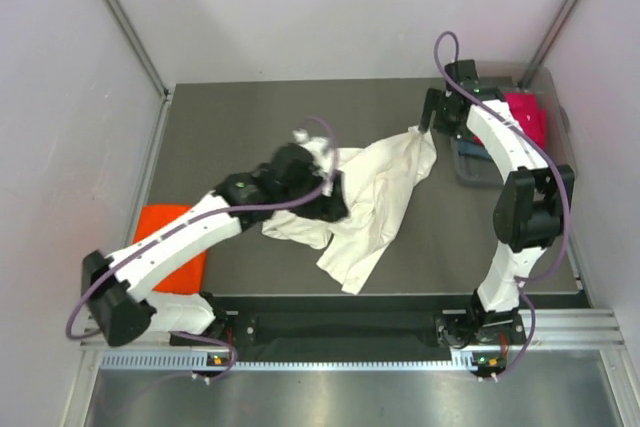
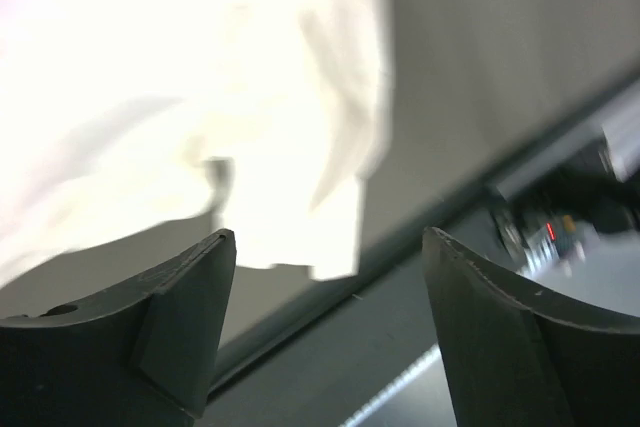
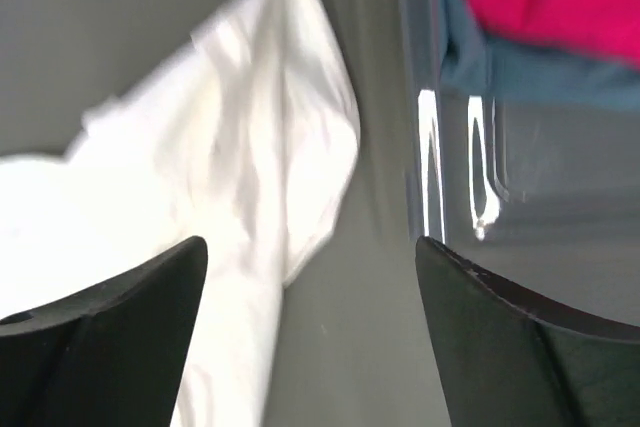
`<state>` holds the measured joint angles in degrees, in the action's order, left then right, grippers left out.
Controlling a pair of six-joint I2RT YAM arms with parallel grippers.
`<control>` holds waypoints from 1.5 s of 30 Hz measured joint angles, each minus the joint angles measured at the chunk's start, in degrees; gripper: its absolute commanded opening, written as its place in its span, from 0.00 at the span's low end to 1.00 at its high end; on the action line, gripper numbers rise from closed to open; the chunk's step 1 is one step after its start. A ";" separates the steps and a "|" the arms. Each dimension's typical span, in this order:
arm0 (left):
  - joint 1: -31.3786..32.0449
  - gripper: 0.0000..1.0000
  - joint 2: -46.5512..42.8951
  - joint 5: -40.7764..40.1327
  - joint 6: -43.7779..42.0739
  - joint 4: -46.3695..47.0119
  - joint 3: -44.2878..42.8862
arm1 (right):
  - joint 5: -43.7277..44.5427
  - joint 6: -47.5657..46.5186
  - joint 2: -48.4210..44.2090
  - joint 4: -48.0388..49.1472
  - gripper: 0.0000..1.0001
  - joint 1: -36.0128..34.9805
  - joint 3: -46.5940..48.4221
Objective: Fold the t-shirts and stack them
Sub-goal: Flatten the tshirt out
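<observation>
A large cream-white t-shirt (image 1: pixel 378 197) lies crumpled in the middle of the table. My left gripper (image 1: pixel 330 202) hovers over its left part with the jaws open and nothing between them; the wrist view shows the gripper (image 2: pixel 330 237) and the shirt (image 2: pixel 180 97) beyond it. My right gripper (image 1: pixel 428 115) is open and empty at the shirt's far right corner, which shows in its wrist view (image 3: pixel 250 147) ahead of the gripper (image 3: pixel 310 242). A folded orange t-shirt (image 1: pixel 172 237) lies at the left, partly under the left arm. A magenta-pink t-shirt (image 1: pixel 528 115) lies on a grey-blue one (image 3: pixel 530 72).
The magenta and grey-blue shirts sit in a clear plastic bin (image 1: pixel 470 169) at the far right, close beside my right gripper. White walls stand at the sides and back. A metal rail (image 1: pixel 350 352) runs along the near edge.
</observation>
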<state>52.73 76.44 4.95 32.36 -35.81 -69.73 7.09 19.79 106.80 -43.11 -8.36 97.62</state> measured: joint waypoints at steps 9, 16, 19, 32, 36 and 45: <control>-26.14 0.77 -3.50 -0.59 0.42 -2.97 9.07 | -1.42 0.85 -15.32 -2.64 0.95 -12.37 -21.22; -36.89 0.73 11.37 4.52 0.00 -1.18 9.16 | -8.66 5.40 -22.27 1.79 0.87 -25.31 -35.98; -38.62 0.73 17.46 5.49 -1.07 -0.90 7.89 | -8.85 5.88 -20.24 1.70 0.83 -26.43 -37.70; -38.51 0.00 26.64 9.90 -5.09 0.17 2.75 | -9.86 5.25 -13.88 5.16 0.05 -26.51 -38.36; -38.42 0.00 20.98 6.27 -5.84 -3.02 1.05 | -7.58 4.68 -13.68 4.20 0.00 -26.51 -37.73; -38.18 0.00 -6.99 -8.09 -7.02 -10.03 -5.29 | -1.62 3.85 -33.35 -0.63 0.00 -27.80 -37.59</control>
<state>14.55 69.45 -3.14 25.34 -45.84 -75.02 5.48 23.64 73.45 -43.75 -36.16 60.03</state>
